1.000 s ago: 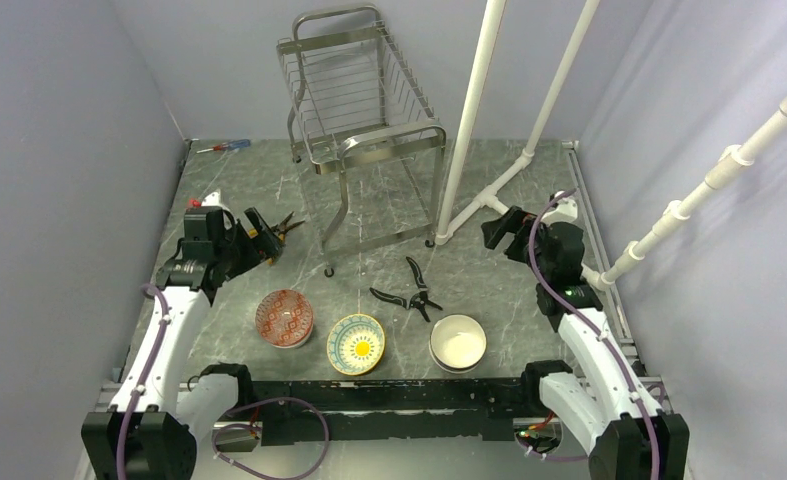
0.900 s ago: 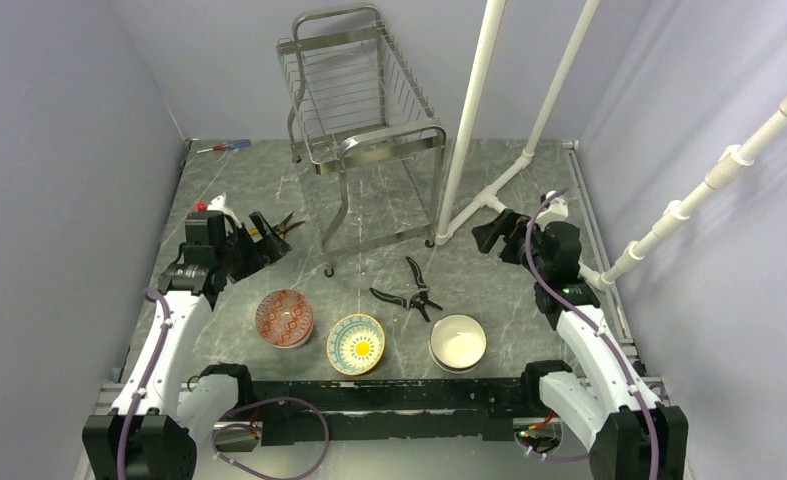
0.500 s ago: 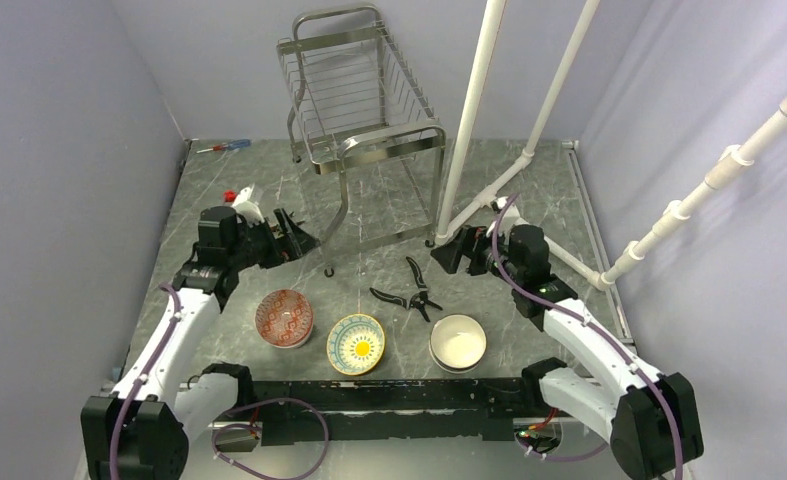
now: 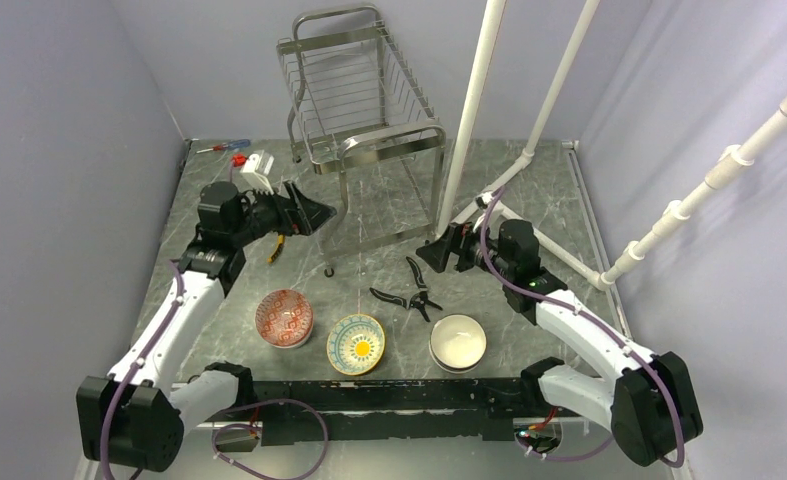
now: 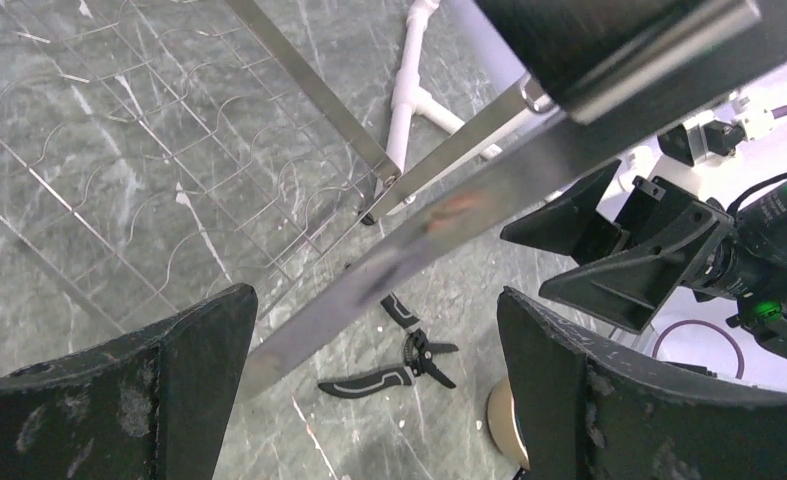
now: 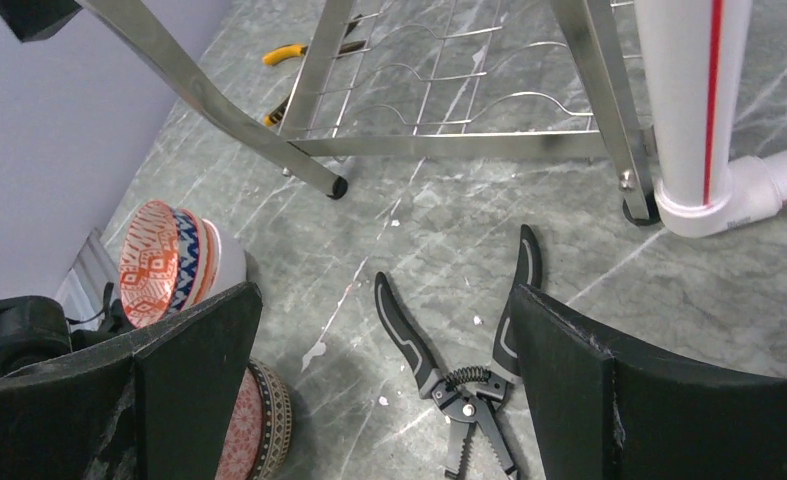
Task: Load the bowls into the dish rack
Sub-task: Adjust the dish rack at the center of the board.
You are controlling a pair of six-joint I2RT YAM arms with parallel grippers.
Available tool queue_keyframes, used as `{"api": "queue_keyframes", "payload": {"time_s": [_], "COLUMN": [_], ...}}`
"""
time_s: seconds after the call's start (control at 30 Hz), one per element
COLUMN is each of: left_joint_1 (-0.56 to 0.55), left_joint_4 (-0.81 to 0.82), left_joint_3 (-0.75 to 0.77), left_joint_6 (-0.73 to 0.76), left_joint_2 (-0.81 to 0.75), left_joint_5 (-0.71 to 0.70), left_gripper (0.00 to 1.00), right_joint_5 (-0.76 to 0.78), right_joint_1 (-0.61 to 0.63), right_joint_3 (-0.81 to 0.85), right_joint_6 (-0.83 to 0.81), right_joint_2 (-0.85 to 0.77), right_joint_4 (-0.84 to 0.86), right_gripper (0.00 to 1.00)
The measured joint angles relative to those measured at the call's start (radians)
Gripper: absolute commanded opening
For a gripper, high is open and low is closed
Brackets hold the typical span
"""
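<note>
Far behind the left claw (image 4: pixel 319 213), a screwdriver (image 4: pixel 224 147) lies at the back edge of the table (image 4: pixel 554 180). The left claw stands spread wide and holds nothing. It hangs above the table, pointing at the dish rack (image 4: pixel 364 100). In the wrist view a steel bar of the rack runs slantwise across the gap between this claw's fingers (image 5: pixel 149 390); whether steel and finger touch cannot be told. Yellow-handled pliers (image 4: pixel 276 247) lie on the table beneath this claw.

On the near side of the left claw, well apart from it, the bowls sit in a row along the table's near edge: a red-patterned bowl (image 4: pixel 284 317), a teal bowl (image 4: pixel 356 343) with a yellow centre, and a white bowl (image 4: pixel 458 341). All three are on the table, none in the rack.

Black pruning shears (image 4: pixel 409 292) lie open on the table just ahead of and below the right claw (image 4: pixel 431 256). The right claw is likewise spread wide with nothing between its fingers, well above the table and pointing left toward the rack's front legs. The white bowl lies near it, on its near side. White pipes (image 4: pixel 474 110) rise behind the right claw.
</note>
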Motion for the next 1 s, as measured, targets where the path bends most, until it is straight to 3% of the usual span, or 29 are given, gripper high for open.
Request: {"api": "queue_keyframes", "payload": {"time_s": [0.4, 0.67, 1.0], "left_joint_1": [0.0, 0.007, 0.087], "left_joint_4": [0.145, 0.076, 0.137], "left_joint_3": [0.029, 0.156, 0.225], "left_joint_6": [-0.077, -0.158, -0.379], "left_joint_2": [0.042, 0.038, 0.154], "left_joint_5": [0.08, 0.051, 0.144], "left_gripper": [0.95, 0.95, 0.96], "right_joint_5": [-0.024, -0.029, -0.034], "right_joint_1": [0.007, 0.012, 0.019], "right_joint_3": [0.017, 0.058, 0.065], "right_joint_6": [0.0, -0.005, -0.015], "right_joint_2": [0.018, 0.018, 0.019], "right_joint_4": [0.025, 0.021, 0.021], "right_gripper": [0.99, 0.99, 0.99]}}
